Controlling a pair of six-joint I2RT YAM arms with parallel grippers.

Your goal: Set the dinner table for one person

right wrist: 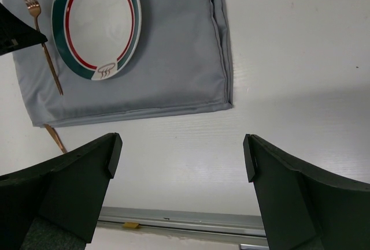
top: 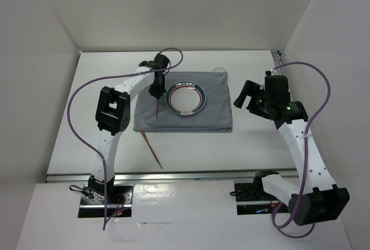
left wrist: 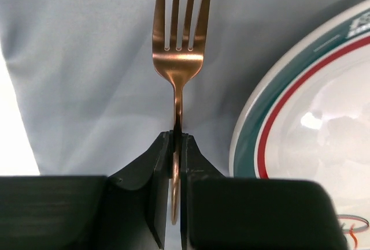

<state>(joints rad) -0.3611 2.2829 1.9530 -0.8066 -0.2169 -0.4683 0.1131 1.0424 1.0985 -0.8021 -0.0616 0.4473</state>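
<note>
Filling the middle of the top view from the left wall to the right wall: dinner table (top: pixel 196 149), white, matte, flat. Lying on it, slightly above frame centre: grey cloth mat (top: pixel 214 114), rectangular. Resting on the mat, near its middle: round plate (top: pixel 185 96), white well, green band and red ring at the rim. Pinched edge-on by the handle, just below the head, between the closed black fingers of the left gripper (left wrist: pixel 176 137): copper fork (left wrist: pixel 178 59), tines toward the top of the left wrist view, over the mat just left of the plate; touching the cloth or not, cannot tell. Lying on bare tabletop at the mat's lower left, one end at the mat's corner: second slender copper utensil (top: pixel 151 149), kind not clear. Standing at the mat's upper right corner: small clear glass (top: pixel 219 76). Hanging above bare table right of the mat: right gripper (right wrist: pixel 182 146), fingers spread wide, empty.
</note>
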